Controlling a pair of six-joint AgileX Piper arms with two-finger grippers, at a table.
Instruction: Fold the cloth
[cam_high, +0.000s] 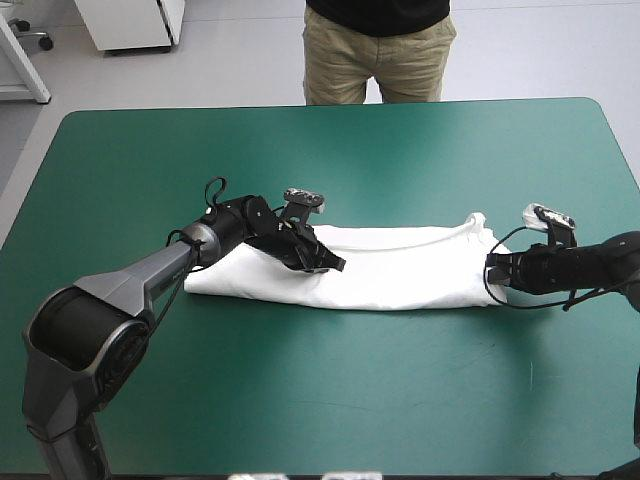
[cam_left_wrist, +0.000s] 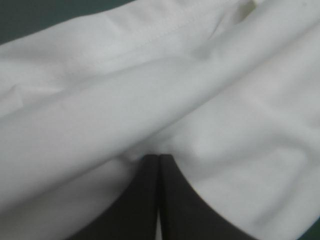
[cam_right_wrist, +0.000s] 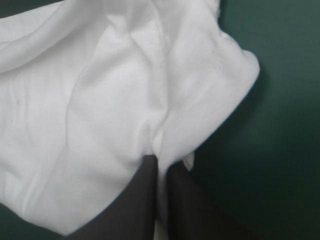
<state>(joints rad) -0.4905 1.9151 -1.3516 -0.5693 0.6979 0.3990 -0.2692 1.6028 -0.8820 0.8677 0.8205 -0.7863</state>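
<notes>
The white T-shirt (cam_high: 400, 268) lies on the teal-green tabletop (cam_high: 330, 400) as 1 long folded band. It runs left to right across the middle, about midway between the near and far edges.

The left jaws rest on the band's left part, reaching in from its left end and pointing right. From the left wrist, the 2 black fingers (cam_left_wrist: 145, 200) meet in a pointed arch, fully closed and resting on the T-shirt. White cloth fills nearly everything ahead of them, and a stitched hem crosses it farther on.

The right jaws are at the band's right end, pointing left. Their 2 fingers are pinched on the cloth's edge, which puckers into creases at their tips, with bare tabletop just beside them.

At the band's far right corner, a small peak of cloth points toward the far edge.
</notes>
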